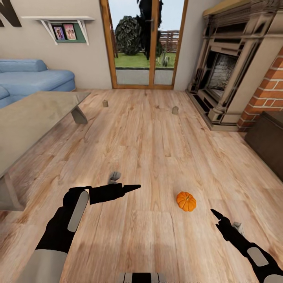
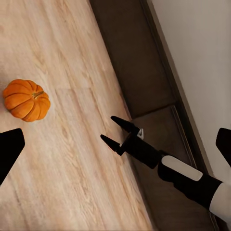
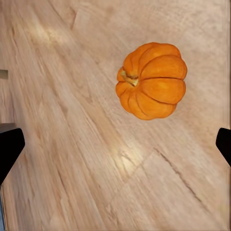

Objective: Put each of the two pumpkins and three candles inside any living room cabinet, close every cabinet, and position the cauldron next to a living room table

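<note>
Our right gripper (image 1: 214, 212) hangs spread wide and empty, the pumpkin (image 1: 186, 201) on the floor (image 1: 149, 141) just ahead of its tips. Our left gripper (image 1: 135, 186) hovers empty too, fingers parted.

Room bright, even daylight via glass door (image 1: 145, 43); soft faint shadows under my arms; renders slightly blurry, wide-angle stretch at edges.

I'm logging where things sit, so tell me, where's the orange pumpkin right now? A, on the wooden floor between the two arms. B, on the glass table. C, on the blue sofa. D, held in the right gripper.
A: the pumpkin rests on the bare wooden floor, ahead of the right gripper, whose fingers are spread and empty.
</note>
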